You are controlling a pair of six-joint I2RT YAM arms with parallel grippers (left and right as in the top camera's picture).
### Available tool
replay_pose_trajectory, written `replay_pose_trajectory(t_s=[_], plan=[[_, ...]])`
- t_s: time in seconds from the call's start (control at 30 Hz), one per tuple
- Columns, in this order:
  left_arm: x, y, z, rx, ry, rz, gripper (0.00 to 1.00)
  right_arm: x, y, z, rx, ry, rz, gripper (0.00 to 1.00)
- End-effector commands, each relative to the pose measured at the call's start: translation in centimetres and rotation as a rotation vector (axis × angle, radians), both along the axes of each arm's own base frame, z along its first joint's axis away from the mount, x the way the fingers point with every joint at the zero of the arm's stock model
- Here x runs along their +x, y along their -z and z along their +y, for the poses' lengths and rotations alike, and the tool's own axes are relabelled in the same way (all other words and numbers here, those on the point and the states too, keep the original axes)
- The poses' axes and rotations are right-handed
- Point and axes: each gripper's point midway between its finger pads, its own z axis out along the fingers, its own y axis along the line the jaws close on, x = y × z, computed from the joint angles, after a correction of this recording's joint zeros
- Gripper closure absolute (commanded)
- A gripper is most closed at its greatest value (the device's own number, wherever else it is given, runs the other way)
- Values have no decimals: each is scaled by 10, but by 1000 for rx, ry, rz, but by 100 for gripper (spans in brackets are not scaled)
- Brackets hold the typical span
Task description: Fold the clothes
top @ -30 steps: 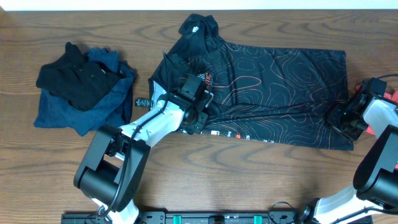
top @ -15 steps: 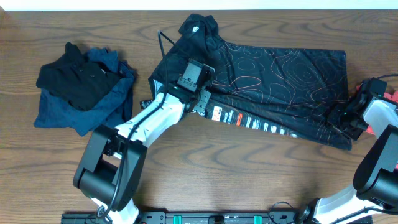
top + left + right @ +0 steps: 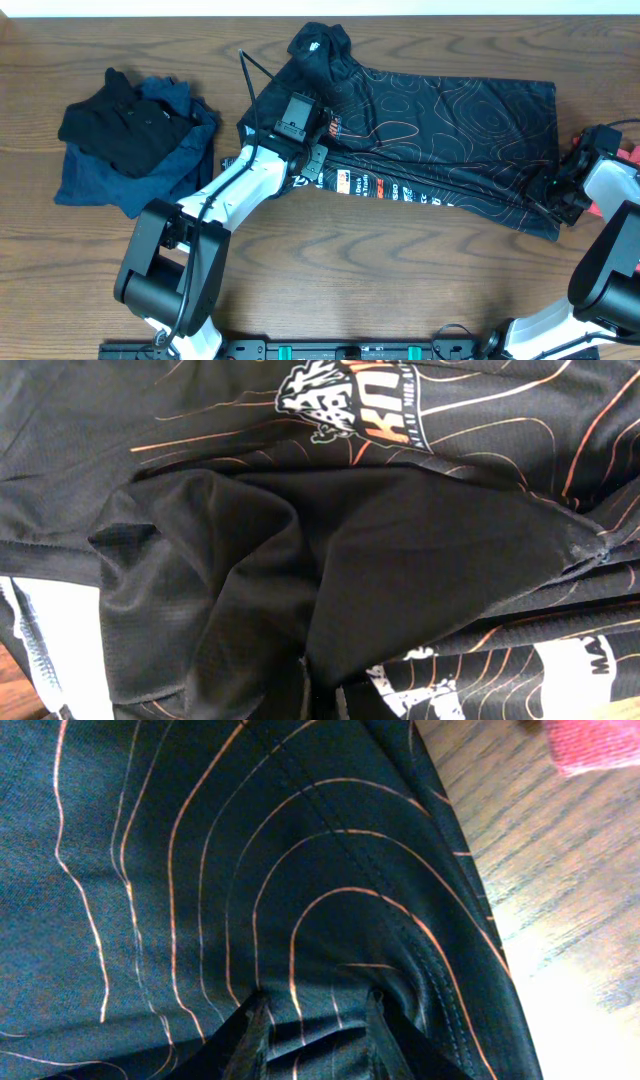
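Note:
The black jersey [image 3: 450, 120] with orange contour lines lies spread across the table's far middle and right. My left gripper [image 3: 312, 135] is shut on the jersey's near-left edge and holds it folded back over the body, so a strip of white lettering [image 3: 400, 192] shows underneath. In the left wrist view the jaws [image 3: 322, 700] pinch plain black fabric [image 3: 400, 540]. My right gripper [image 3: 560, 192] is part open on the jersey's near-right corner; its jaws [image 3: 315, 1030] rest on the lined cloth [image 3: 200, 870].
A pile of dark clothes [image 3: 130, 140], black on blue, lies at the left. A pink-red object [image 3: 630, 152] sits at the right edge beside my right arm and shows in the right wrist view [image 3: 590, 740]. Bare wood table [image 3: 400, 290] lies in front.
My left gripper has moved toward the far side, carrying the jersey's near edge up and over. The near hem has risen and the white lettering has come into view. My right gripper stayed still.

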Motion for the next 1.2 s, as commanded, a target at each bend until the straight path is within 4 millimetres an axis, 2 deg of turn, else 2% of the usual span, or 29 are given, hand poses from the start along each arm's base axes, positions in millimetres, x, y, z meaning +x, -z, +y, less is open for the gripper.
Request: replay_pose_trajectory(t_s=[0.0,0.17,0.4,0.63,0.77,0.8,0.83,0.87,0.97,1.07,1.17], plan=[[10,-14,8,3,-31,-42,94,-8,6,-1,-21,-17,40,68],[10,-23,8,-4,-29,-59,93,-19,6,-14,-97,14,96,69],[13,-56,6,-40,-29,-134,93,-19,6,-15,-98,14,96,68],[20,-50,3,-45,-29,-144,92,-20,6,-14,-97,14,99,68],[25,-50,2,-48,-21,-163,86,-20,6,-14,-96,14,99,68],[26,-51,1,-49,-18,-170,83,-20,6,-14,-96,14,100,68],[27,-52,1,-46,-10,-176,75,-20,6,-14,-96,14,100,68],[29,-53,0,-46,-4,-185,73,-20,6,-14,-96,14,100,68],[33,-56,0,-52,-7,-203,73,-20,6,-14,-95,14,101,69],[32,-54,7,-40,-22,-190,73,-20,6,-14,-93,14,98,68],[31,-49,18,-26,-43,-166,63,-20,6,-13,-92,14,98,68]])
